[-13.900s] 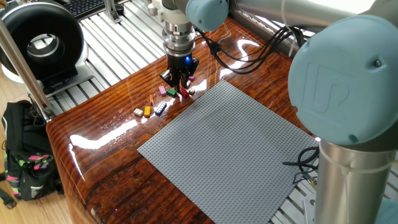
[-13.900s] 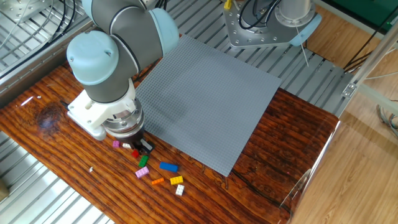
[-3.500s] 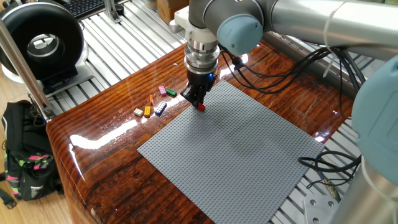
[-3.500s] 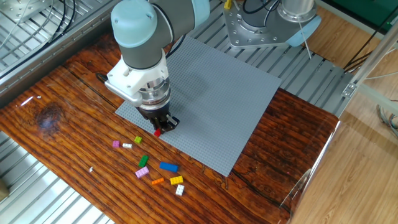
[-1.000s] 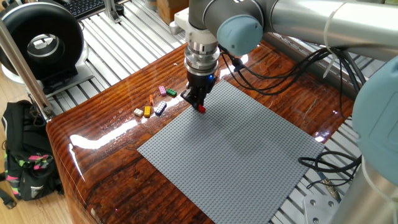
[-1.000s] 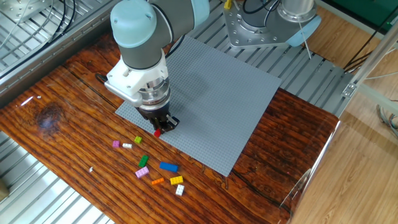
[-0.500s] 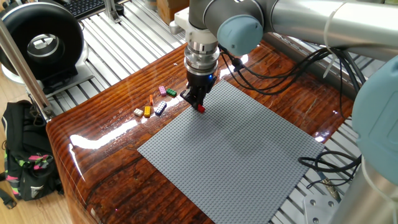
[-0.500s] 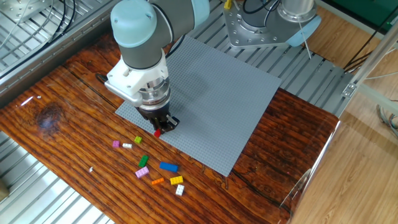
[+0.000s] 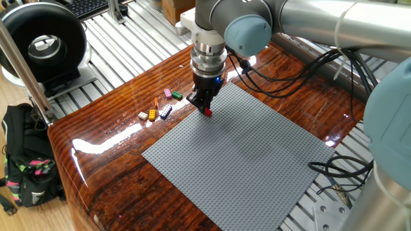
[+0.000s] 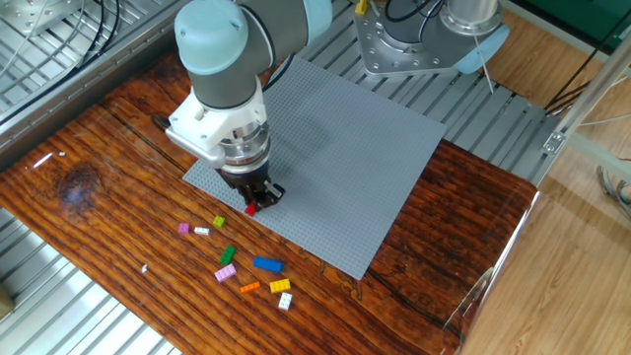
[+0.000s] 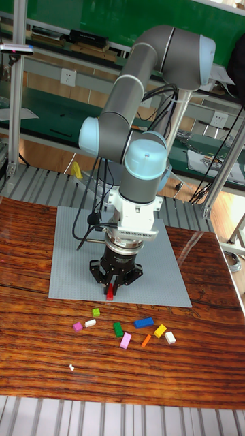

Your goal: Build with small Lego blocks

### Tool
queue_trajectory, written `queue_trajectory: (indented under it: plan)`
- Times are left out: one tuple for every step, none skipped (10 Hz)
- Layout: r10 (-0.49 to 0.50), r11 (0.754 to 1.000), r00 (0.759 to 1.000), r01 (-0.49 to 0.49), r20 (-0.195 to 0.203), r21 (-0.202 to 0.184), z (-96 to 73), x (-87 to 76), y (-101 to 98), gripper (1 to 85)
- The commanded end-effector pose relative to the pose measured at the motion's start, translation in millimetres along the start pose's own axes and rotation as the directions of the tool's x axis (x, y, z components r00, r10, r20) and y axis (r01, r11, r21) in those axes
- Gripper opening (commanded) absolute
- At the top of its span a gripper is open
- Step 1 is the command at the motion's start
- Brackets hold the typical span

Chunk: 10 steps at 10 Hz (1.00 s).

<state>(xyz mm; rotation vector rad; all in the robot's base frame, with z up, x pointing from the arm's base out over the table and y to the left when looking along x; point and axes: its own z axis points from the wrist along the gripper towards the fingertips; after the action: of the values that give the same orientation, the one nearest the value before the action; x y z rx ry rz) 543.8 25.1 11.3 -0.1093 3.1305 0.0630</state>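
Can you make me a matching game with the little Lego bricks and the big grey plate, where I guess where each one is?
Things:
1. small red Lego brick
2. small blue Lego brick
3. large flat grey studded baseplate
4. small white Lego brick

Places:
A. under the arm, flat on the wooden table
B. between the fingers of the gripper
C. loose beside the yellow brick
D. loose beside the green brick

Pairs: 1-B, 2-D, 3-A, 4-C

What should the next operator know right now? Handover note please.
Tool: shut on the red brick, held at the grey baseplate near its edge by the loose pile; whether it is seated cannot be told.
Loose bricks: scattered on the wooden table beside the baseplate, including blue, yellow, orange, green, pink and white.
Done: red brick picked and carried to the plate.
Left: press, release, then fetch the others.
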Motion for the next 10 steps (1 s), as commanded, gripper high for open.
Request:
queue_trajectory:
  plan:
    - [0.014,1.000,1.000,-0.014,0.005,-0.017,3.7,-2.8,3.6,2.0]
    - [0.014,1.000,1.000,-0.014,0.011,-0.009,8.1,-5.1,1.2,2.0]
    - [0.014,1.000,1.000,-0.014,0.011,-0.014,6.1,-4.9,2.5,2.0]
    - [0.013,1.000,1.000,-0.012,0.013,-0.012,3.4,-4.8,2.4,2.0]
    - [0.013,1.000,1.000,-0.012,0.013,-0.012,2.3,-4.5,2.4,2.0]
    - [0.014,1.000,1.000,-0.014,0.014,-0.012,2.3,-4.9,2.1,2.0]
    - [0.014,1.000,1.000,-0.014,0.014,-0.012,2.9,-5.0,2.0,2.0]
    - [0.014,1.000,1.000,-0.014,0.014,-0.012,3.2,-5.1,2.0,2.0]
    - [0.014,1.000,1.000,-0.014,0.014,-0.012,3.3,-5.1,2.1,2.0]
    - [0.014,1.000,1.000,-0.014,0.013,-0.010,4.0,-4.6,1.6,2.0]
